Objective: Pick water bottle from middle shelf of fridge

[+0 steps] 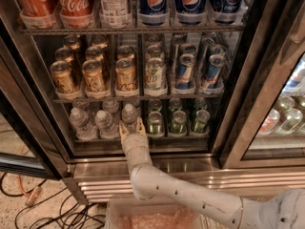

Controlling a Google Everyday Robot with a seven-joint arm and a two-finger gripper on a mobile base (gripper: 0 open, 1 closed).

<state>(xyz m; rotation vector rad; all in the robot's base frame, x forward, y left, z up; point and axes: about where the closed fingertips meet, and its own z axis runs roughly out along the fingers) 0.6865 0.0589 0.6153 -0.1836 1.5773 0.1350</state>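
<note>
The fridge (157, 168) stands open in front of me. Its middle shelf (209, 136) carries clear water bottles on the left and green cans (177, 122) on the right. My gripper (131, 127) reaches in at the shelf's front. It is open, with one yellow-tipped finger on each side of the lower body of the front water bottle (129, 114). Two more water bottles (104, 123) stand just to the left, and others sit behind them.
Gold cans (94, 76) and blue cans (185, 71) fill the rack above. Coca-Cola (74, 4) and Pepsi cans (153, 1) stand on the top rack. A neighbouring cooler (281, 118) is at the right. Cables (43, 209) lie on the floor at the left.
</note>
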